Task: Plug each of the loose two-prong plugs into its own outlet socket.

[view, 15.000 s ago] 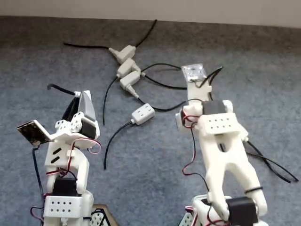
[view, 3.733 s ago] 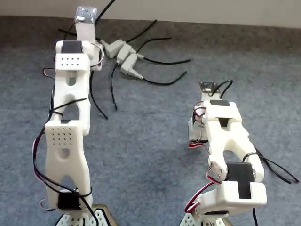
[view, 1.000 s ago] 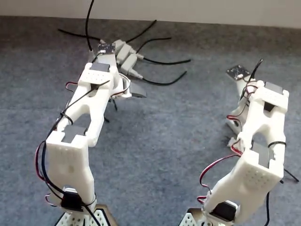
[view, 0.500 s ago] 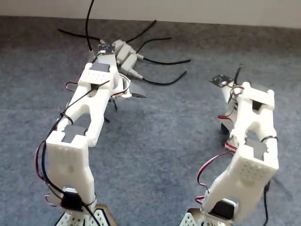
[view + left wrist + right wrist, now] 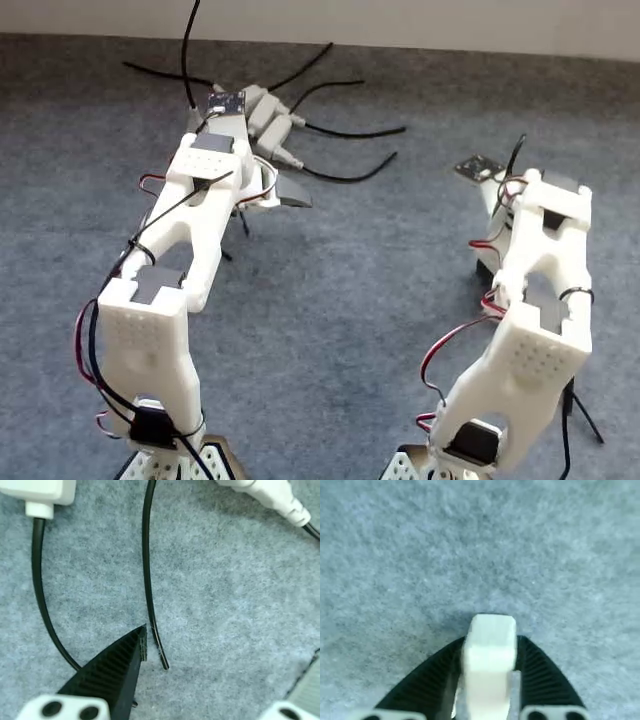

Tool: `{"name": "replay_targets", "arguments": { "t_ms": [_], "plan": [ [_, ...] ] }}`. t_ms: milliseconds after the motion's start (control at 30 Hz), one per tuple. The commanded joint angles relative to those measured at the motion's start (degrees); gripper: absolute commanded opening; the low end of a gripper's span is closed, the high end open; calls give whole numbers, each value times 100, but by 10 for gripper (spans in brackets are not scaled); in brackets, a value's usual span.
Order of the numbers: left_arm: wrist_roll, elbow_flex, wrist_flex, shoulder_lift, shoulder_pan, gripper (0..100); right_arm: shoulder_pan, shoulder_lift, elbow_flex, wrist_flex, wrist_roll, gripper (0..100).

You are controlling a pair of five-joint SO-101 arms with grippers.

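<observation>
Right hand [image 5: 490, 647] clamps the white connector [image 5: 490, 627], probably light and rigid, best held by its flat sides; left hand [image 5: 225, 652] gapes apart.

Left arm [image 5: 190, 240]: stretched far forward over the surface, wrist tipped down; left hand [image 5: 227, 652] with jaws spread wide apart. Right arm [image 5: 540, 290]: folded into a tall arch, forearm dropping steeply toward the surface. Right hand [image 5: 490, 647]: closed, both black fingers [image 5: 540, 672] pressed against the sides of a white block [image 5: 490, 630].
</observation>
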Motion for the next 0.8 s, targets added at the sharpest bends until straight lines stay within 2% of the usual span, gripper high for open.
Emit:
{"name": "replay_targets", "arguments": {
  "t_ms": [0,100,300,533,700,767],
  "plan": [
    [9,-22,-53,-101,101,460,-40,215,-418,796,62,38],
    [9,-22,-62,-101,101,460,-57,215,-1121,1349,-97,38],
    [9,-22,-62,-101,92,460,-505,198,-2527,2290,-1363,38],
    [18,-22,-70,-101,84,460,-875,198,-4057,2273,-2681,38],
    [9,-31,-70,-92,84,460,-1226,198,-4514,2281,-3903,38],
    [9,-40,-70,-92,84,460,-1385,198,-4514,2281,-4615,38]
  ]
}}
